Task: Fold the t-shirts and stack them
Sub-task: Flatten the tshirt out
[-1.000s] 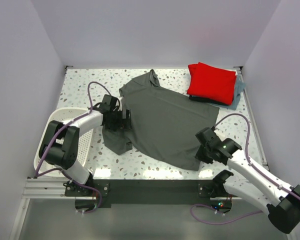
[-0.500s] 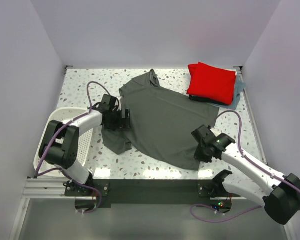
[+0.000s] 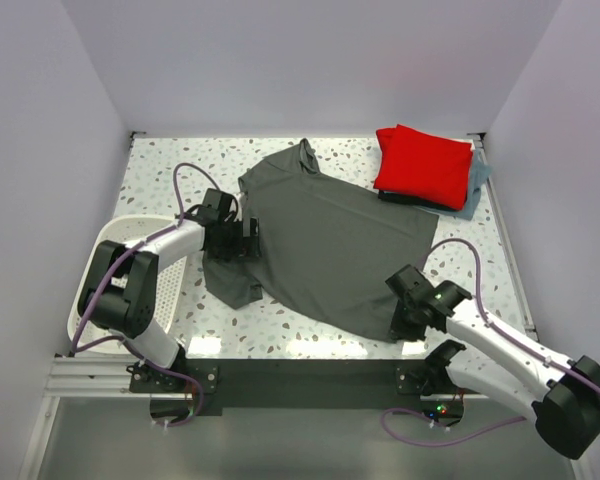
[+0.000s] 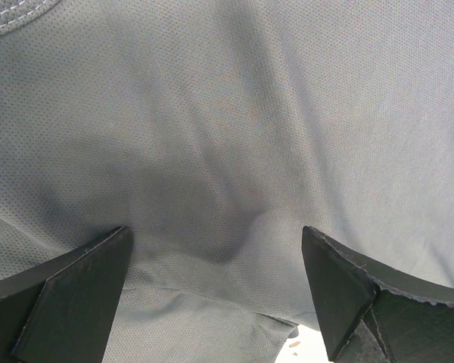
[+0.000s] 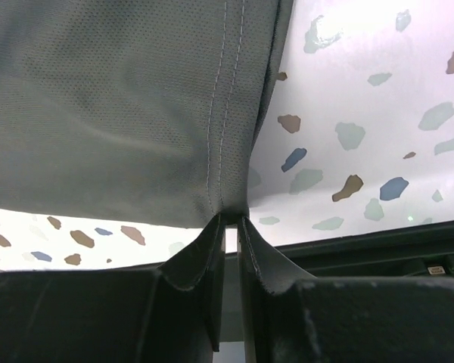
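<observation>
Dark grey t-shirt (image 3: 330, 240), a fine dotted mesh knit, lies spread and slightly skewed across the middle of the desk (image 3: 160, 175), collar toward the left. In the far right corner, right next to it, a red t-shirt (image 3: 423, 168) sits folded into a plump square on top of a light blue-grey t-shirt (image 3: 477, 185), whose edge shows along the right side. A white perforated basket (image 3: 176, 283) stands at the desk's left edge, partly hidden by the left arm. Nothing lies between the grey shirt and the stack.

The desk is white terrazzo with brown, blue and green flecks, closed in by plain pale lilac walls (image 3: 280, 70).

The left end effector (image 4: 219, 257) is released, its black fingers spread wide over rumpled grey cloth at the shirt's left side. The right end effector (image 5: 231, 223) is clenched on the shirt's near right corner, pinching the double-stitched hem.
</observation>
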`<state>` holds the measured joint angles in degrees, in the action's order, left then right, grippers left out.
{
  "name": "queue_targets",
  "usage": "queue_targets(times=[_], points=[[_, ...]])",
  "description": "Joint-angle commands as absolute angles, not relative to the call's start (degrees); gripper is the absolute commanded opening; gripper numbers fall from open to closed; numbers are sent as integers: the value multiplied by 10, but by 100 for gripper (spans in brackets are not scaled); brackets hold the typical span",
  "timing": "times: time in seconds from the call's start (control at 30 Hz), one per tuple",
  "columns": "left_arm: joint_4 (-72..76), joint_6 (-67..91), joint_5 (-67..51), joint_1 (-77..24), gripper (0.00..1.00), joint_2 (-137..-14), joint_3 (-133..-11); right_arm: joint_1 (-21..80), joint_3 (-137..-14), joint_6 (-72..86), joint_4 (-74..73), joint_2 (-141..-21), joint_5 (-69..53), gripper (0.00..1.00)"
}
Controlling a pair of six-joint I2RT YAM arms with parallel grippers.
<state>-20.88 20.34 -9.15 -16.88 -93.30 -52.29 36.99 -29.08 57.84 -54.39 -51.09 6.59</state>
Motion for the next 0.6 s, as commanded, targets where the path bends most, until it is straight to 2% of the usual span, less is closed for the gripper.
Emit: queue_targets(times=[0.0, 0.23, 0.57], points=[[-207, 198, -88, -163, 99, -949, -537, 374, -282, 580, -496, -519, 62, 16], [-199, 186, -77, -162, 99, -990, -547, 373, -281, 610, -419, -586, 76, 16], [-191, 172, -56, -160, 99, -1057, -586, 373, -310, 608, -481, -628, 150, 15]])
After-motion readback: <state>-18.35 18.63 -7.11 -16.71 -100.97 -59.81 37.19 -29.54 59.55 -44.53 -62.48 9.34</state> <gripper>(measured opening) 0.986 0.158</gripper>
